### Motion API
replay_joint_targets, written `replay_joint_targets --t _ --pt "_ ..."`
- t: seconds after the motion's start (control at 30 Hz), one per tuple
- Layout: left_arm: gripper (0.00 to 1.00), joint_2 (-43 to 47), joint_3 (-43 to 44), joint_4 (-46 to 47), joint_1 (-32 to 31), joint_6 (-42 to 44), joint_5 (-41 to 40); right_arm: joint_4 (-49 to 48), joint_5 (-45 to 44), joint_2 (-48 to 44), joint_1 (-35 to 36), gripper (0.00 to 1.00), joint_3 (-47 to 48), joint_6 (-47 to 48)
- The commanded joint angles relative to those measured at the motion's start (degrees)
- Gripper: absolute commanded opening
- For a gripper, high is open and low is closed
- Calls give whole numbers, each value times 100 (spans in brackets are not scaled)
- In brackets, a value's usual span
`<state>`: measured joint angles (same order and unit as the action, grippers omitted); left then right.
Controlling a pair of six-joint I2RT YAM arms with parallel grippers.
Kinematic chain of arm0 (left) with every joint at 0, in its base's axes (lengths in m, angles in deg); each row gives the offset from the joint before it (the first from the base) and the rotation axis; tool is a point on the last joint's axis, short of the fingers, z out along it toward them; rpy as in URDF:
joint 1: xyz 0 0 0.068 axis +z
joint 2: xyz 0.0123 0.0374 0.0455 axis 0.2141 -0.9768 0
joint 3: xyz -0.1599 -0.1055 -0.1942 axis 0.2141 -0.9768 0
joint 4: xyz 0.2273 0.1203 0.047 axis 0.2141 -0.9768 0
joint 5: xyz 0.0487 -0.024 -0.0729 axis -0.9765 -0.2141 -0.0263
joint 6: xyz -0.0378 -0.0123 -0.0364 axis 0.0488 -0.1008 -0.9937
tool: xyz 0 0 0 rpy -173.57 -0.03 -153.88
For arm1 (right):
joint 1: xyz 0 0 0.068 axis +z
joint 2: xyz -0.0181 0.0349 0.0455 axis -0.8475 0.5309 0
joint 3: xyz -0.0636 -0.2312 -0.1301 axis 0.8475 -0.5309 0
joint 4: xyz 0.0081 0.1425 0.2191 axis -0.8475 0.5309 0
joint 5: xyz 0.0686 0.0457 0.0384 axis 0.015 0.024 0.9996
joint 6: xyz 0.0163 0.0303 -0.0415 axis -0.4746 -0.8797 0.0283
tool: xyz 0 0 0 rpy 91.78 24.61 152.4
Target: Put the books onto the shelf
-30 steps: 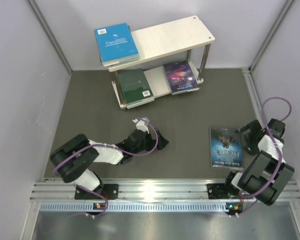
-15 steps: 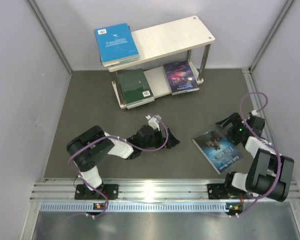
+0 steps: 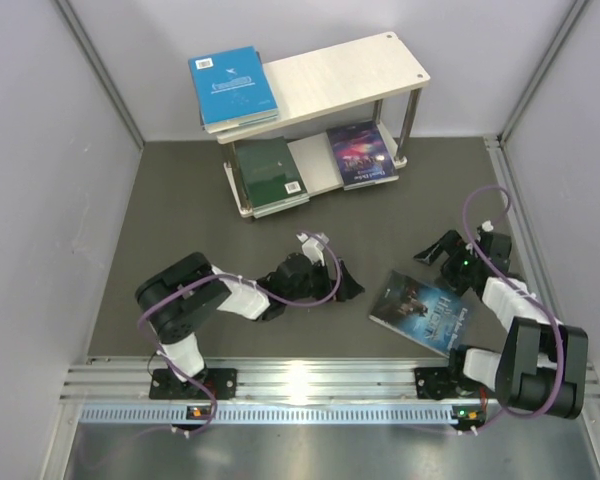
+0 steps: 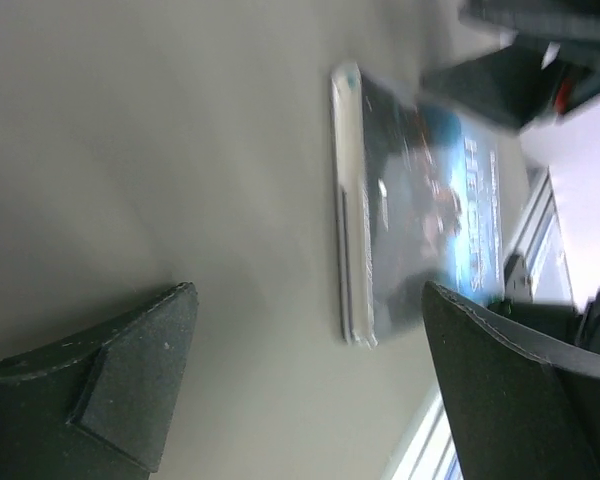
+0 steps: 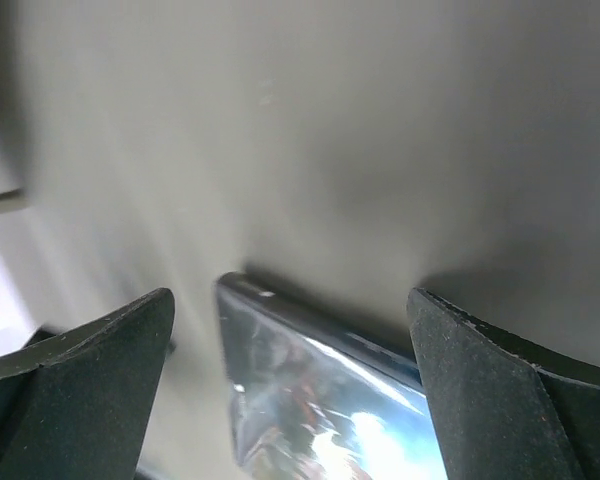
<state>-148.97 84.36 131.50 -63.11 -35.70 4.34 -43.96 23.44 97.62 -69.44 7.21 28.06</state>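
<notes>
Dark grey mat (image 3: 180,220), pale walls (image 3: 40,150); one book off the shelf (image 3: 330,75).
Left gripper (image 3: 350,284) and right gripper (image 3: 433,257) both spread, holding nothing; dark book (image 3: 420,311) lies flat just ahead of both sets of fingers.

Left arm (image 3: 235,297), right arm (image 3: 504,295) low, jaws spread wide.

site: I read this as a robot lab test cell | evidence: plain pale walls (image 3: 40,200) boxing it in, aluminium rail (image 3: 310,380), dark mat (image 3: 180,230)
</notes>
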Motion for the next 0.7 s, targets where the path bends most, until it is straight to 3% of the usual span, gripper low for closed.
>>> replay_joint_targets --t 0.0,0.1,0.17,0.33,0.67 --pt "99 517 -102 -873 -435 216 -240 1302 -1008 -287 -132 100 540 661" --pt "99 1194 170 -2179 -1015 568 -1250 1523 -1387 -280 -229 100 796 916" --pt "99 1361 294 -2439 -1192 420 -1209 1541 -1459 -201 -255 100 840 1005" --pt "99 1161 232 -1853 -1447 -467 -1094 1199 -1222 142 -229 100 612 953" --pt "98 -517 1234 -1333 -1966 -1391 -654 1041 -1318 266 -150 100 515 979"
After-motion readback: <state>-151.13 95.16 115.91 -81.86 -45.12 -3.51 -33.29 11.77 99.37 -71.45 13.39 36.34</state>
